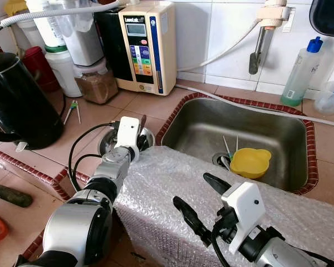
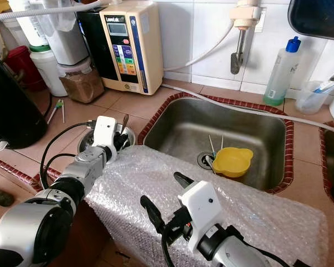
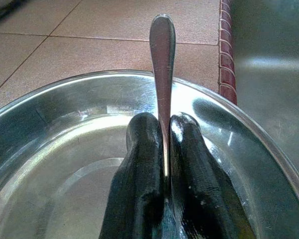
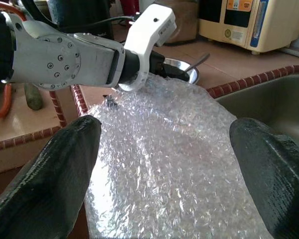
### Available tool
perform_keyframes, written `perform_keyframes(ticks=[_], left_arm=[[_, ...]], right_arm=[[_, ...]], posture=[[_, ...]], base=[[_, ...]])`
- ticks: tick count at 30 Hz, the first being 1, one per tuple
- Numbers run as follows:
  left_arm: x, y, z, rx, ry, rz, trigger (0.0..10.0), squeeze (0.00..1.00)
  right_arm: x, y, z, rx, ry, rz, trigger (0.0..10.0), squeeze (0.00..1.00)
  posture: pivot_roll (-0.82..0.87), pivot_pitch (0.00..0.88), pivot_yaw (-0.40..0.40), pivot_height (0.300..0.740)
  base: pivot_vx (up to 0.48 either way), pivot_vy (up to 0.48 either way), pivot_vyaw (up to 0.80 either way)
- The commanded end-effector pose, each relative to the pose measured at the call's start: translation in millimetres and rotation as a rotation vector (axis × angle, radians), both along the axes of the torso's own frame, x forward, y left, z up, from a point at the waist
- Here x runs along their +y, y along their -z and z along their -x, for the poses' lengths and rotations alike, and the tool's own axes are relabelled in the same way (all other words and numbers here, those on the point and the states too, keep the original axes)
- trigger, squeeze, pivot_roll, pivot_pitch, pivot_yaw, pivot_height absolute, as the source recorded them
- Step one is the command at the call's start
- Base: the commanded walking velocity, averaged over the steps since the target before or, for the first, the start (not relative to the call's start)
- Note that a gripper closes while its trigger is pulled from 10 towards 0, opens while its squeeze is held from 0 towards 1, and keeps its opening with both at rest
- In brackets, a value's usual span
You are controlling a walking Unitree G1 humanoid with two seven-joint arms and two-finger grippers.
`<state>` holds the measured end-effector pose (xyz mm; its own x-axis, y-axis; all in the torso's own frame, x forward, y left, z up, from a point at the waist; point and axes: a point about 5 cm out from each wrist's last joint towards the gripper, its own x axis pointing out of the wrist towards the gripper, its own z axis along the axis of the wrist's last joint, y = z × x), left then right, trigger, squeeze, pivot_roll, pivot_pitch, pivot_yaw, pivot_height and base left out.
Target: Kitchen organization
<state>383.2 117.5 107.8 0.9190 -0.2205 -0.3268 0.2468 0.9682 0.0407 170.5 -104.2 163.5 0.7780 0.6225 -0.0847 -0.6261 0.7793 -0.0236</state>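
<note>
My left gripper (image 3: 162,119) is shut on a slim metal utensil (image 3: 162,55), whose rounded handle end sticks out past the fingertips. It hovers just over a shallow steel bowl (image 3: 60,169) on the tiled counter left of the sink (image 1: 200,128). In the eye views the utensil (image 2: 124,122) juts up from that gripper (image 1: 140,139) above the bowl (image 1: 107,143). My right gripper (image 1: 203,200) is open with nothing between its fingers (image 4: 50,184), held over a sheet of bubble wrap (image 1: 172,178) draped on the counter's front.
A yellow bowl (image 1: 250,162) and some sticks lie in the sink by the drain. A black kettle (image 1: 16,105) stands at the left. A water machine (image 1: 147,47), jars (image 1: 96,83) and a soap bottle (image 1: 301,72) line the back wall.
</note>
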Motion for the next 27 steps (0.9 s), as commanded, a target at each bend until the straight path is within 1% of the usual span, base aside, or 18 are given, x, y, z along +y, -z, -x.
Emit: perform_keyframes(ticks=[1,4,8,11,12,14,15,17,18,19,20,22,23,26,27], left_arm=[[3.6,4.8,2.1,0.017,0.015,-0.042,0.0,0.0],[4.0,6.1,2.9,0.02,0.02,-0.044,0.0,0.0],[4.1,3.7,2.0,-0.002,0.036,-0.063,0.0,0.0],[5.9,-0.3,0.1,-0.027,0.02,-0.048,0.0,0.0],[7.1,-4.5,-1.6,-0.053,0.008,-0.034,0.0,0.0],[7.9,-7.7,-2.9,-0.072,-0.001,-0.025,0.0,0.0],[8.5,-13.2,-4.9,-0.109,-0.01,-0.005,0.0,0.0],[9.2,-17.9,-6.3,-0.14,-0.011,-0.001,0.0,0.0],[10.7,-22.8,-7.7,-0.174,-0.013,0.006,0.0,0.0],[10.7,-22.8,-7.7,-0.174,-0.013,0.006,0.0,0.0],[13.7,-31.0,-10.0,-0.225,-0.017,0.005,0.0,0.0],[16.4,-36.7,-11.6,-0.257,-0.024,0.004,0.0,0.0],[19.4,-44.3,-13.3,-0.303,-0.032,-0.001,0.0,0.0],[22.1,-55.7,-15.2,-0.373,-0.031,0.003,0.0,0.0],[23.6,-62.9,-16.2,-0.415,-0.03,0.002,0.0,0.0]], right_arm=[[2.5,-2.1,0.6,-0.009,-0.016,-0.006,10.0,0.0],[1.8,-1.3,-0.4,-0.009,-0.016,0.0,10.0,0.0],[1.3,-1.0,-1.1,-0.012,-0.015,0.005,10.0,0.0],[1.1,-0.8,-1.5,-0.013,-0.014,0.008,10.0,0.0],[1.0,-0.9,-1.7,-0.015,-0.012,0.009,10.0,0.0],[0.9,-1.1,-1.7,-0.018,-0.01,0.01,10.0,0.0],[0.5,-1.4,-2.3,-0.022,-0.005,0.01,10.0,0.0],[-0.3,-1.7,-3.0,-0.027,0.003,0.012,10.0,0.0],[-1.2,-2.4,-3.6,-0.034,0.012,0.013,10.0,0.0],[-1.2,-2.4,-3.6,-0.034,0.012,0.013,10.0,0.0],[-1.9,-2.9,-4.5,-0.039,0.018,0.015,10.0,0.0],[-2.6,-3.1,-5.3,-0.043,0.023,0.016,10.0,0.0],[-3.3,-3.4,-6.0,-0.048,0.03,0.017,10.0,0.0],[-4.6,-3.9,-7.0,-0.056,0.042,0.018,10.0,0.0],[-5.3,-4.6,-8.1,-0.064,0.049,0.019,10.0,0.0]], posture=[[-0.13,0.0,0.118,0.74],[-0.12,0.0,0.117,0.74],[-0.12,0.0,0.117,0.74],[-0.12,0.0,0.116,0.74],[-0.12,0.0,0.116,0.74],[-0.12,0.0,0.116,0.74],[-0.12,0.0,0.116,0.74],[-0.12,0.0,0.116,0.74],[-0.12,0.0,0.116,0.74],[-0.12,0.0,0.116,0.74],[-0.12,0.0,0.116,0.74],[-0.12,0.0,0.115,0.74],[-0.12,0.0,0.114,0.74],[-0.12,0.0,0.112,0.74],[-0.11,0.0,0.109,0.74]], base=[[0.0,0.0,0.0],[0.0,0.0,0.0],[0.0,0.0,0.0],[0.0,0.0,0.0],[0.0,0.0,0.0],[0.0,0.0,0.0],[0.0,0.0,0.0],[0.0,0.0,0.0],[0.0,0.0,0.0],[0.0,0.0,0.0],[0.0,0.0,0.0],[0.0,0.0,0.0],[0.0,0.0,0.0],[0.0,0.0,0.0],[0.0,0.0,0.0]])
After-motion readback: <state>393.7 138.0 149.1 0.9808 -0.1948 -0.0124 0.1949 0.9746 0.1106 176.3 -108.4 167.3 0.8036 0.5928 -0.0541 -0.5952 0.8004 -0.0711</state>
